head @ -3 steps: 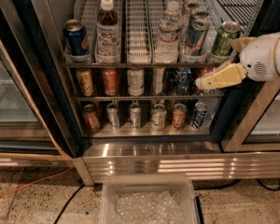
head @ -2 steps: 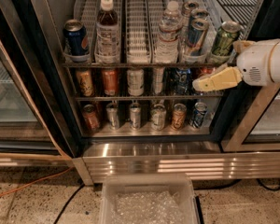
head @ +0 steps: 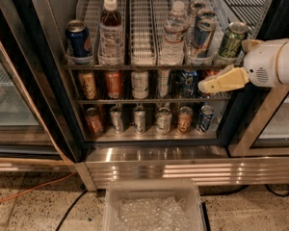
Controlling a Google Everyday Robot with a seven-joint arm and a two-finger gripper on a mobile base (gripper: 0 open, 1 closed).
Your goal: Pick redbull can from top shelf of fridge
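Note:
The redbull can [head: 202,36], slim, blue and silver, leans at the front of a lane on the right of the pale wire top shelf [head: 142,37] of the fridge [head: 159,165]. More cans stand behind it in that lane. A green can [head: 232,40] is one lane to its right. My gripper [head: 224,64] comes in from the right on a white arm, below and to the right of the redbull can and apart from it. Its two cream fingers [head: 221,81] are spread; it is open and empty.
On the top shelf stand a dark blue cola can [head: 78,40], a brown-drink bottle [head: 111,30] and a water bottle [head: 175,32]. Two lower shelves hold rows of cans [head: 139,83]. A clear plastic bin [head: 151,206] sits on the floor in front. An orange cable [head: 24,191] runs at the left.
The gripper has stayed almost in place, only dipping very slightly. Nothing on the shelves has moved.

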